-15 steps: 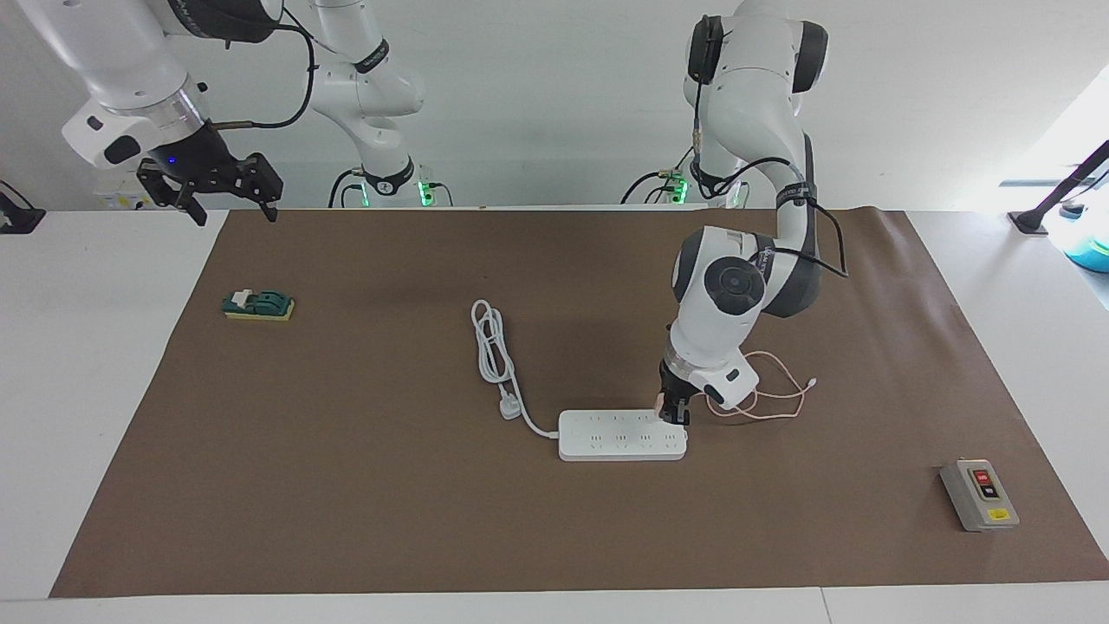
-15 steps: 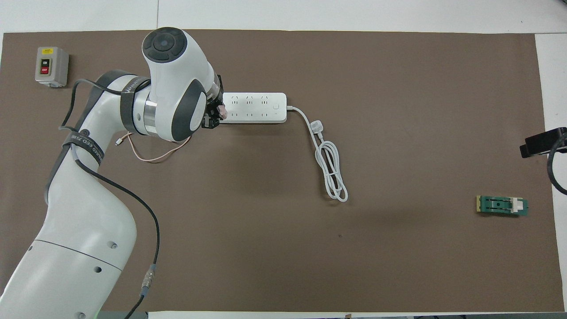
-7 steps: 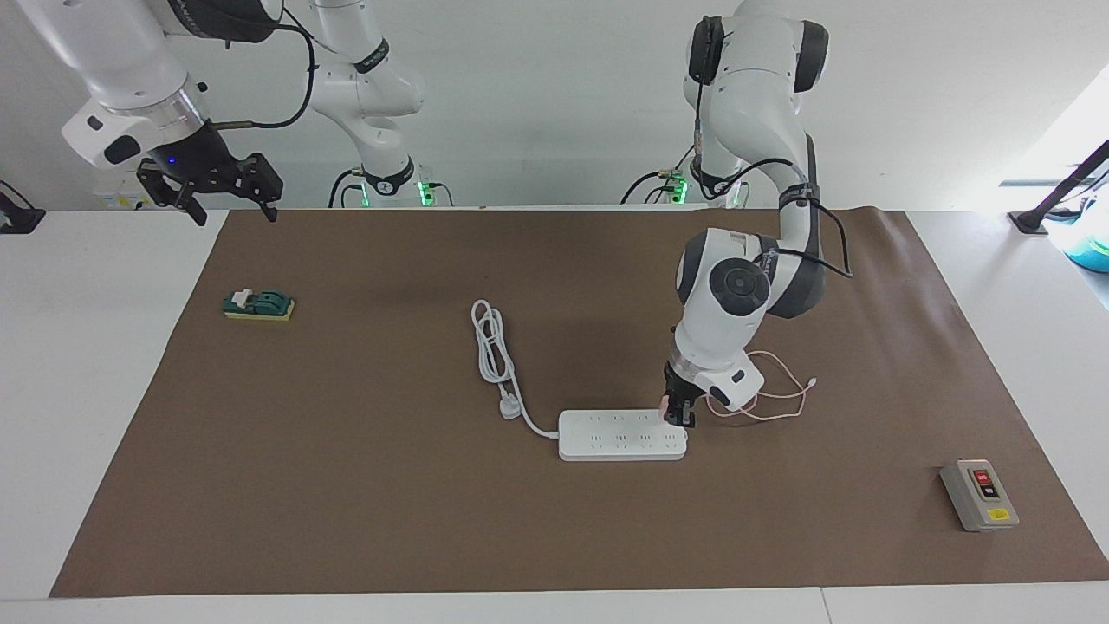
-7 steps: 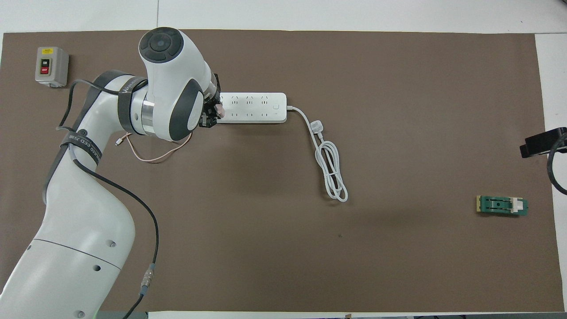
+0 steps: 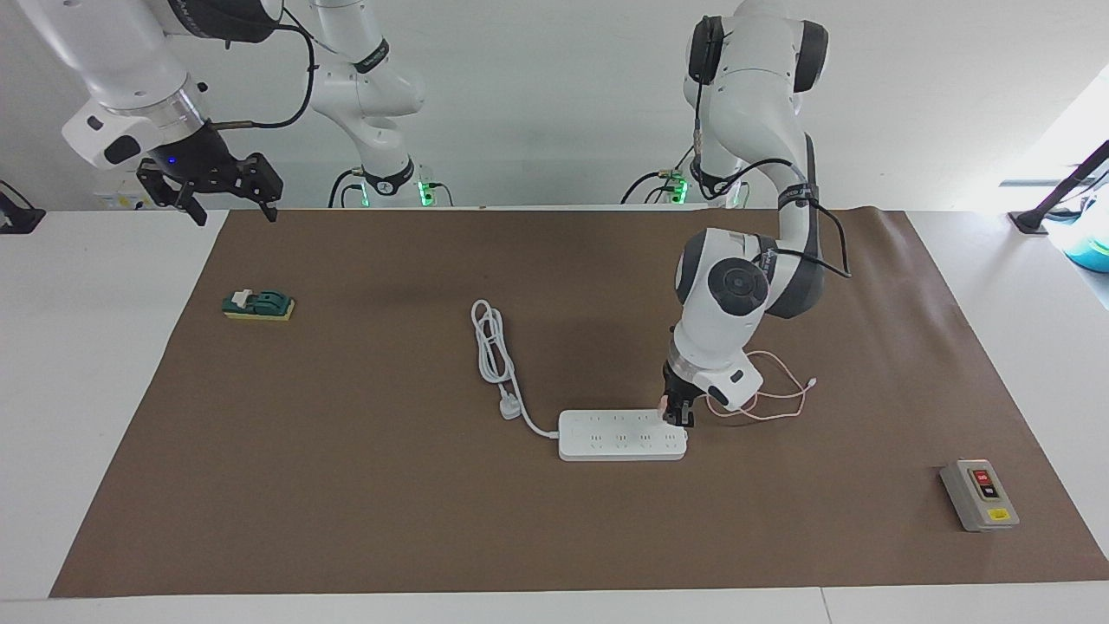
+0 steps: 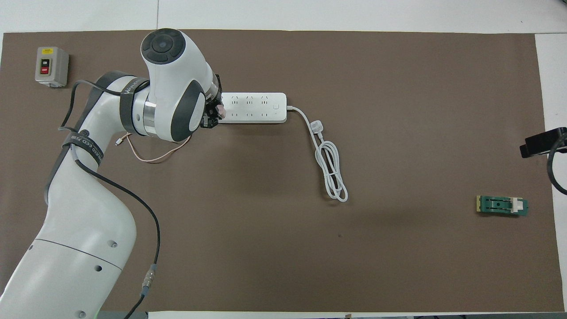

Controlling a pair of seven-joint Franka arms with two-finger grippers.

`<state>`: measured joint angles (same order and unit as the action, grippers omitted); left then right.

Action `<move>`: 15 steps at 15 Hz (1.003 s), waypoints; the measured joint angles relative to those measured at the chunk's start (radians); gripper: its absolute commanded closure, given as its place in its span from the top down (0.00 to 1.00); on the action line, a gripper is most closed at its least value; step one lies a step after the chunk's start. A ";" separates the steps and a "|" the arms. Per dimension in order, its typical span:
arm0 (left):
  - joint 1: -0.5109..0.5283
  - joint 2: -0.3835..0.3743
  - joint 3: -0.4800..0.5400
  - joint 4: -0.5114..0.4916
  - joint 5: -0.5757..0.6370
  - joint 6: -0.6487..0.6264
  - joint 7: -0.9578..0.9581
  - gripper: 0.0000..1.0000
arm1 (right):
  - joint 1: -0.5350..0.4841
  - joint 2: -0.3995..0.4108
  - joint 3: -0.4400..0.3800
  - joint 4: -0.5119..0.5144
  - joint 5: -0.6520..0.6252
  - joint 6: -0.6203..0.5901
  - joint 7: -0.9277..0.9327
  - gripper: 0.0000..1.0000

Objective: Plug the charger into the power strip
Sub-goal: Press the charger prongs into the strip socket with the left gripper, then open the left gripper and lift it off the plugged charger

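Observation:
The white power strip (image 5: 619,435) (image 6: 257,107) lies flat in the middle of the brown mat. My left gripper (image 5: 677,414) (image 6: 213,116) stands right over the strip's end toward the left arm, shut on the small pale-pink charger (image 5: 663,404) (image 6: 219,109), which sits at the strip's top face. The charger's thin pink cable (image 5: 771,400) (image 6: 153,156) loops on the mat beside the arm. My right gripper (image 5: 227,192) is open and waits raised by the middle of the mat's side edge at the right arm's end; in the overhead view only its edge (image 6: 542,141) shows.
The strip's thick white cord and plug (image 5: 496,355) (image 6: 330,166) coil on the mat nearer to the robots. A grey box with red and black buttons (image 5: 979,496) (image 6: 51,66) sits toward the left arm's end. A green and yellow part (image 5: 258,305) (image 6: 502,205) lies toward the right arm's end.
My left gripper with the charger has shifted only slightly over the strip's end. The right arm has not moved.

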<state>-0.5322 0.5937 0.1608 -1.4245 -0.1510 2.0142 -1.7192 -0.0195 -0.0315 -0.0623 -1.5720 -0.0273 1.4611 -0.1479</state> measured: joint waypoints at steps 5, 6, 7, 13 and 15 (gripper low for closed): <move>-0.001 0.000 0.000 -0.011 0.000 0.014 0.000 0.00 | 0.000 0.000 0.000 0.000 0.000 0.000 0.000 1.00; -0.001 0.000 0.000 -0.011 0.000 0.015 0.000 0.00 | 0.000 0.000 0.000 0.000 0.000 0.000 0.000 1.00; -0.001 0.000 0.000 -0.012 0.000 0.016 0.000 0.00 | 0.000 0.000 0.000 0.000 0.000 0.000 0.000 1.00; -0.005 -0.019 0.000 -0.050 0.002 0.057 0.000 0.00 | 0.000 0.000 0.000 0.000 0.000 0.000 0.000 1.00; -0.007 -0.023 0.002 -0.058 0.002 0.065 0.000 0.00 | 0.000 0.000 0.000 0.000 0.000 0.000 0.000 1.00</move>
<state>-0.5394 0.5711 0.1629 -1.4825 -0.1487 2.0797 -1.7192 -0.0195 -0.0315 -0.0623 -1.5720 -0.0273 1.4611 -0.1479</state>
